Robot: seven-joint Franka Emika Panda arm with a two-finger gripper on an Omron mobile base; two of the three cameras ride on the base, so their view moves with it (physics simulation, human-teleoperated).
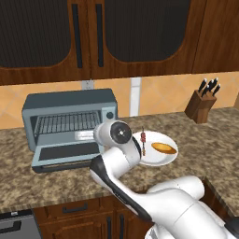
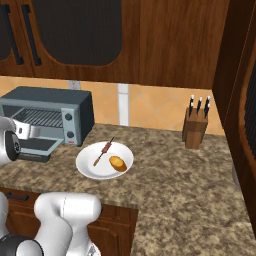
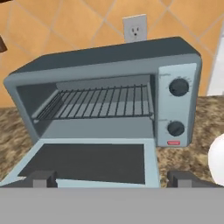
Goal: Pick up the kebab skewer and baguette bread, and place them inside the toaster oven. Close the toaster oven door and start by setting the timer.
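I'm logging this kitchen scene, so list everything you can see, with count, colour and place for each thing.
toaster oven: one, blue-grey, on the counter left of the plate.
toaster oven door: one, dark glass, folded down open.
knobs: two, dark, oven's right panel.
plate: one, white, counter centre.
kebab skewer: one, dark with reddish meat, on the plate.
baguette bread: one, golden-orange, on the plate beside the skewer.
knife block: one, brown, right by the wall.
wall outlet: one, white, above the oven.
gripper: one, dark tips, open, facing the oven.
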